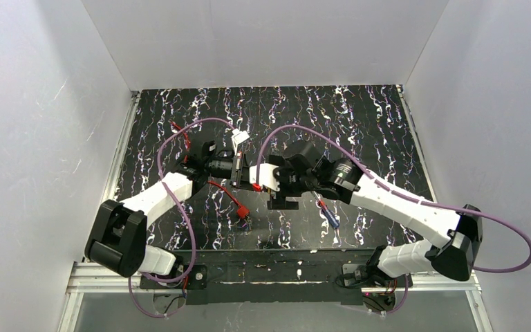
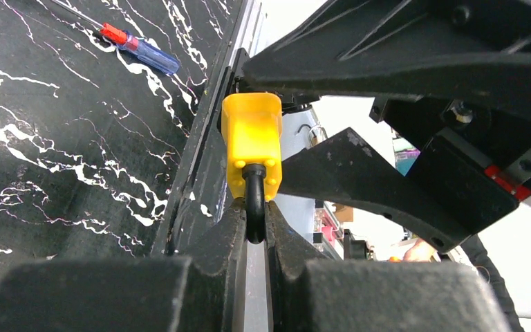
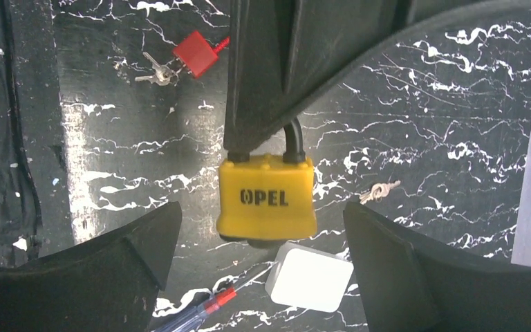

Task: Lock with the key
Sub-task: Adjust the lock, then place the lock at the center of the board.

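- Left gripper (image 2: pixel 252 223) clamps padlock (image 2: pixel 251 138) by its shackle (image 2: pixel 253 207), likely to steady it.
- Right gripper (image 3: pixel 261 214), wide and empty, flanks its body; keys (image 3: pixel 153 72) lie unheld nearby.

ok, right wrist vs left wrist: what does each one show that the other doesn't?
Right wrist only: the OPEL lettering on the yellow padlock, a red block with keys beside it, a white tag, and the right claw open on either side of the lock, not touching it.
Left wrist only: the black shackle pinched between both fingers of the left claw, and the table edge.
Both: the yellow padlock hanging from the left claw, and the screwdriver.
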Motion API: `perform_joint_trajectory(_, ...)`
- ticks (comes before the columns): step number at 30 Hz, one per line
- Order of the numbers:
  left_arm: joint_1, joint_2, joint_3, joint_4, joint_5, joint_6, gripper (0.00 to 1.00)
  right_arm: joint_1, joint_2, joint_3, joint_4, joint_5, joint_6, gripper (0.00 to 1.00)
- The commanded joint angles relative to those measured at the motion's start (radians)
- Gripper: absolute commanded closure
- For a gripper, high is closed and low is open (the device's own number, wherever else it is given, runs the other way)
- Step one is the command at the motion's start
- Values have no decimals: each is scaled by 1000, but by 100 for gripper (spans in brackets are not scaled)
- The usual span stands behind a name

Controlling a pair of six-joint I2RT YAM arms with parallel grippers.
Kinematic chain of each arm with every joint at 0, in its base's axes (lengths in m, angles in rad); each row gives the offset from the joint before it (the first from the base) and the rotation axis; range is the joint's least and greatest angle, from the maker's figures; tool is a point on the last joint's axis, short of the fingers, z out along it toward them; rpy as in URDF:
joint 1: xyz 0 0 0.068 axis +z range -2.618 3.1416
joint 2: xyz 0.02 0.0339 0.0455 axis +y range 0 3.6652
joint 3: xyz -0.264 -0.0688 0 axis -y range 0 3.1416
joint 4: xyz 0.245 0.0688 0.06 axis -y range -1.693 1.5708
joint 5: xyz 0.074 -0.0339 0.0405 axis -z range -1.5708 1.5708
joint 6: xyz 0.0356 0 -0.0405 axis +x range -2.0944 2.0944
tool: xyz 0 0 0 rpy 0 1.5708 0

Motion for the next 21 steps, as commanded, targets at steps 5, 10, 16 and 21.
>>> perform_joint_trajectory(5, -1, -89, 2, -48, 11, 46, 100, 26, 52, 57, 60, 27, -60, 10)
perform_joint_trajectory(10, -1, -105, -3, -57, 9, 52, 100, 30, 59, 51, 78, 42, -75, 19)
perform_joint_trajectory(16, -1, -97, 0, -62, 7, 59, 100, 33, 66, 55, 92, 36, -75, 35)
perform_joint_trajectory(21, -2, -89, 0, -65, 9, 64, 100, 33, 62, 37, 97, 27, -77, 47)
